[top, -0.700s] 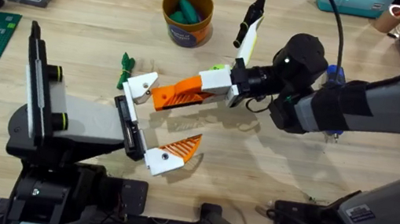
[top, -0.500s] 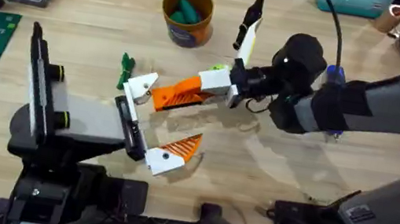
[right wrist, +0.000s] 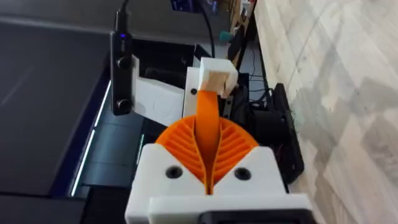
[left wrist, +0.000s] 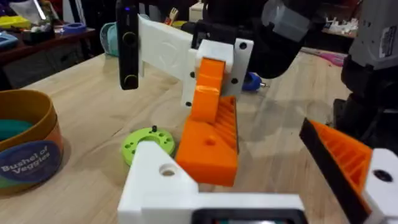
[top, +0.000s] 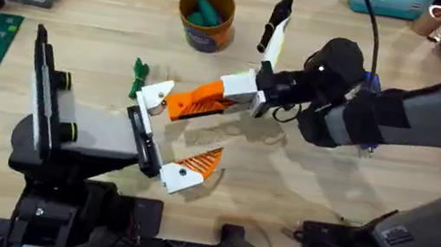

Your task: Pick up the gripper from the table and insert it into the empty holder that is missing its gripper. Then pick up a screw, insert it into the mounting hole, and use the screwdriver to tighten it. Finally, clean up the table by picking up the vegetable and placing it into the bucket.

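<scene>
Mid-frame on the wooden worktop (top: pixel 298 188), my right hand (top: pixel 211 98) clamps the gripper (top: pixel 239 87); insertion, screw and vegetable (top: pixel 137 76) remain.

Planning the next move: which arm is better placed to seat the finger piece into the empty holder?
Right. The right gripper has its jaws shut on the finger piece, whose orange end sits beside the empty holder on the left arm.

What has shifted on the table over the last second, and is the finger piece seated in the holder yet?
The right gripper, shut on the gripper, stayed where it was; its orange tip still sits beside the holder, not seated. The left gripper, vegetable and bucket stayed put.
</scene>
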You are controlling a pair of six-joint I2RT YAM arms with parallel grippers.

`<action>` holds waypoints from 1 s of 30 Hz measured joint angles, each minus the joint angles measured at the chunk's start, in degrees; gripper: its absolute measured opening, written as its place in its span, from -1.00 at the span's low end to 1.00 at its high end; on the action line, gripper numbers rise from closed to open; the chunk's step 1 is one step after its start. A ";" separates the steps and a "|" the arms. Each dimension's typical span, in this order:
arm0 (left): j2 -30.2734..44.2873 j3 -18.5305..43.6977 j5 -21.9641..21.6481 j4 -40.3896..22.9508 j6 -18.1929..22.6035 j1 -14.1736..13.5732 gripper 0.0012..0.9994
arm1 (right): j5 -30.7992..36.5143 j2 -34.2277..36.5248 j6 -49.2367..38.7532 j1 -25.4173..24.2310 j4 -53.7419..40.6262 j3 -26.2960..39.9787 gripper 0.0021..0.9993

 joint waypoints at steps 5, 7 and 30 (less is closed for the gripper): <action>0.00 0.00 0.00 0.00 0.00 0.00 0.97 | -0.02 0.00 0.51 0.00 -0.19 -0.01 -0.97; 0.00 0.00 0.00 0.00 0.00 0.00 0.97 | 0.00 0.00 0.48 0.00 -0.64 0.00 -0.97; 0.00 0.00 0.00 0.00 0.00 0.00 0.98 | 0.72 0.00 -0.99 0.00 -3.31 0.01 -0.97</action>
